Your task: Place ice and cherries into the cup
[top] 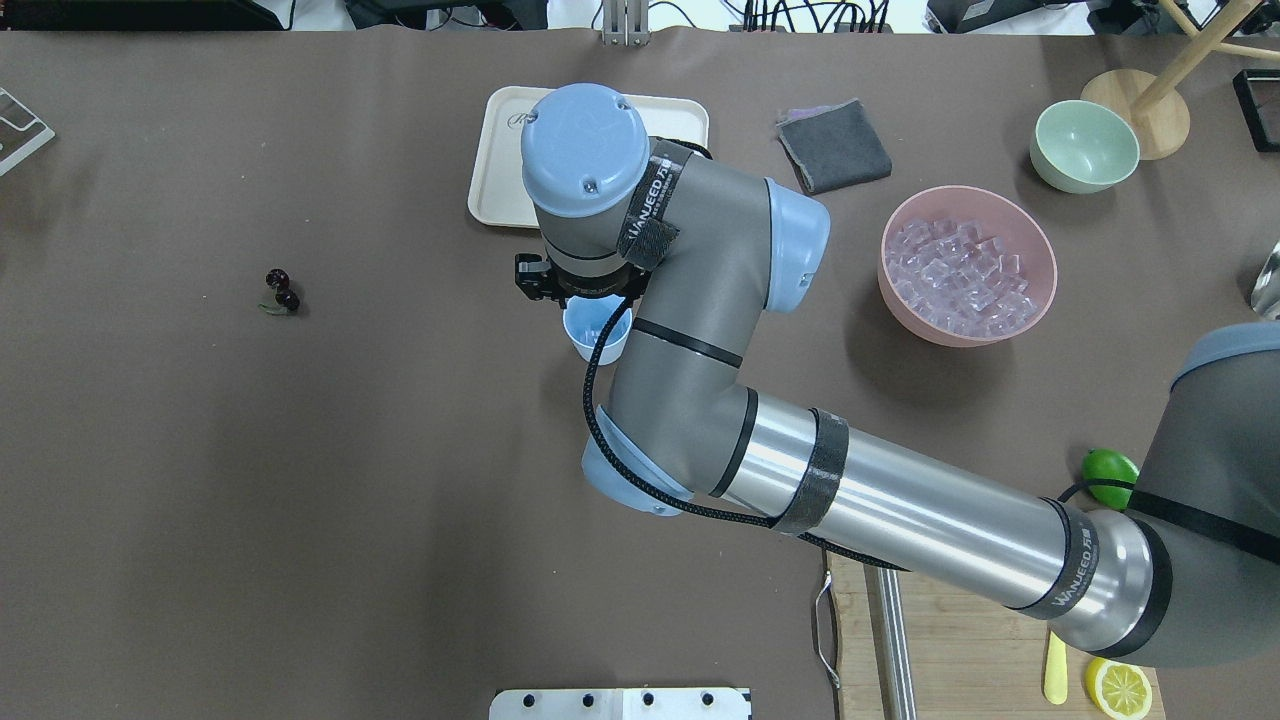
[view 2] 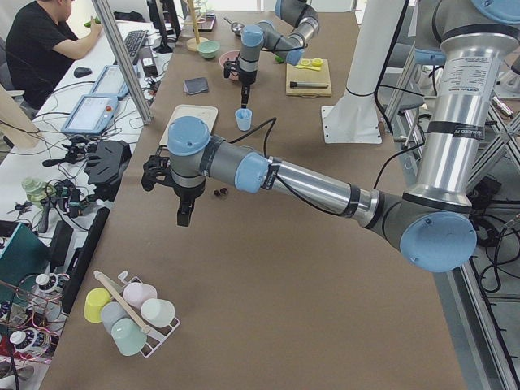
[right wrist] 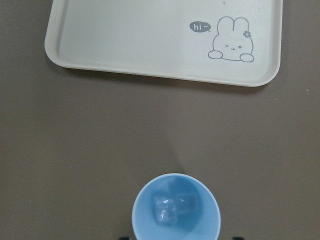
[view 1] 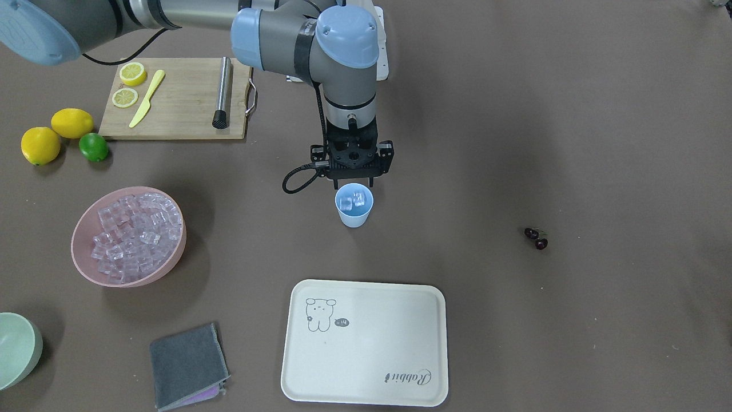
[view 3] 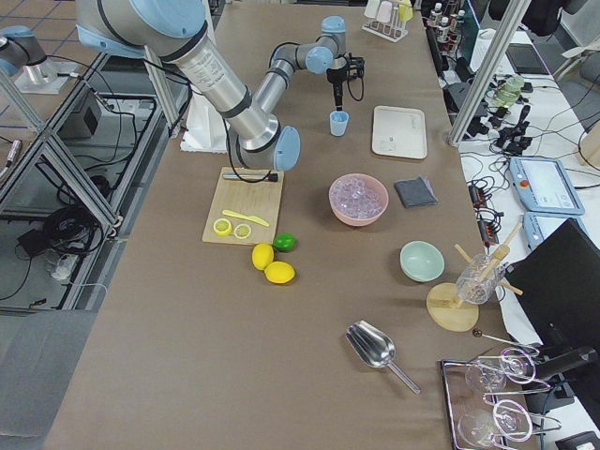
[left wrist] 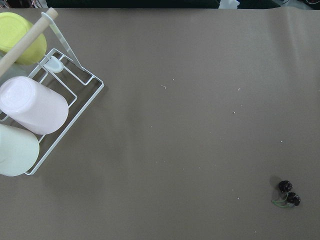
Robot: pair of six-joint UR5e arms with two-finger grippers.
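Observation:
The light-blue cup (view 1: pixel 354 213) stands mid-table with two clear ice cubes (view 1: pixel 353 199) inside, also shown in the right wrist view (right wrist: pixel 172 205). My right gripper (view 1: pixel 353 184) hangs open just above the cup's rim, holding nothing. More ice (view 1: pixel 134 234) fills a pink bowl (view 1: pixel 86 263). The dark cherries (view 1: pixel 536 238) lie on the table far from the cup, and show in the left wrist view (left wrist: pixel 288 193). My left gripper (view 2: pixel 185 213) shows only in the exterior left view, pointing down near the cherries (view 2: pixel 219 193); I cannot tell if it is open.
A cream tray (view 1: pixel 366 343) lies just beyond the cup. A cutting board (view 1: pixel 177 97) holds lemon slices, a knife and a metal muddler. Lemons and a lime (view 1: pixel 93 147), a grey cloth (view 1: pixel 186 366) and a green bowl (view 1: pixel 17 349) lie nearby. A cup rack (left wrist: pixel 75 105) stands near the left arm.

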